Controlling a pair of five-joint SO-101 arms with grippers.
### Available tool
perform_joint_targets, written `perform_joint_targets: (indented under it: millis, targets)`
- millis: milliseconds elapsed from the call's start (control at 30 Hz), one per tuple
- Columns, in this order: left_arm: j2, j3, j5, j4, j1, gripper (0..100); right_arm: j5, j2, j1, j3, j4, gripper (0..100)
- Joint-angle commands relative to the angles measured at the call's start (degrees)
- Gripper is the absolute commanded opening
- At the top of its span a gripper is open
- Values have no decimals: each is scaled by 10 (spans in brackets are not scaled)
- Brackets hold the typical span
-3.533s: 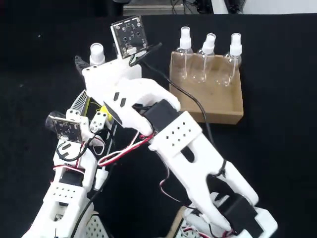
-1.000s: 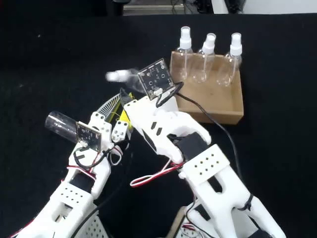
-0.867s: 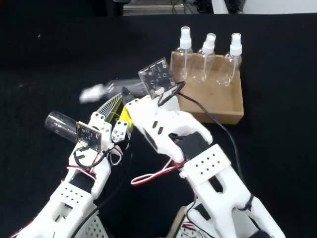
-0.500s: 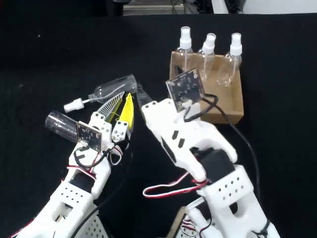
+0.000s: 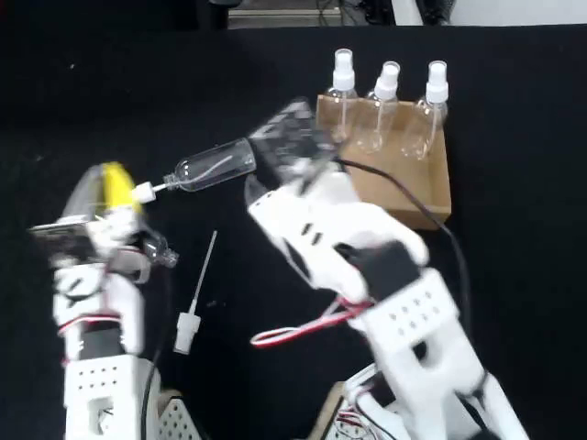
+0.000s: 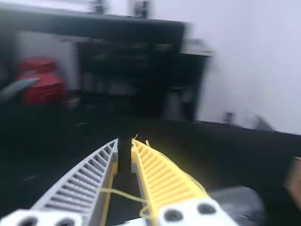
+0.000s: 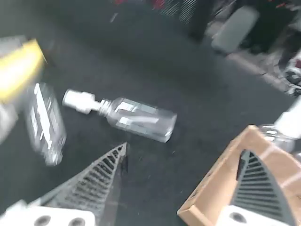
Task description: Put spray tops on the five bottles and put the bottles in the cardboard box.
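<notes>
Looked down on a black table cover (image 5: 514, 302) that ran to every edge but the top of the high view. Beyond its far edge, made out a strip of grey floor (image 5: 275, 14) with dark cables (image 5: 367, 11) and a white patch (image 5: 514, 11) at the corner. From the left wrist view, saw a white wall (image 6: 254, 61) in even light, a dark shelving unit (image 6: 136, 70) beside it, and a red rounded object (image 6: 40, 84) further along, too blurred to name. From the right wrist view, caught a pale grey block (image 7: 235, 28) and dark upright legs (image 7: 200, 19) past the table, both blurred.
</notes>
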Motion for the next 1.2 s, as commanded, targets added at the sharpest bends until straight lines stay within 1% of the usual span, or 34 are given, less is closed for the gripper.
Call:
perform_joint_targets:
  millis: [0,67,133,233,300,400,467,500,567,633,700,800,867,933,1000,1067,1167]
  targets:
    - [-196,-105,29,295,-144,44,41,69,-45,-39,-23,328]
    - [-224,-137,28,391,-171,45,70,116,-61,-39,-53,328]
    - [-188,-153,25,437,-182,45,111,160,-72,-48,-71,328]
    - [-127,-141,25,438,-197,45,147,231,-83,-91,-55,332]
    - [-91,-137,25,440,-198,75,158,277,-83,-134,-33,332]
    - [-44,-136,28,443,-198,191,176,346,-81,-209,8,335]
    - [-23,-136,28,443,-199,265,185,395,-82,-262,42,366]
    - [-12,-136,28,443,-199,283,186,421,-83,-287,57,388]
    - [10,-136,28,443,-200,284,182,472,-83,-344,84,417]
    - [26,-136,26,444,-206,284,163,524,-80,-401,101,417]
    - [40,-136,28,444,-221,284,134,577,-79,-458,103,417]
    - [53,-136,28,444,-230,284,133,652,-79,-538,101,420]
    - [58,-136,28,444,-232,284,170,694,-80,-592,104,420]
    - [60,-136,28,444,-232,284,239,727,-80,-641,124,420]
    - [61,-136,26,444,-233,284,293,756,-80,-678,149,421]
    - [61,-142,28,456,-245,284,329,785,-79,-712,169,421]
    - [56,-145,28,473,-251,284,360,827,-78,-750,182,421]
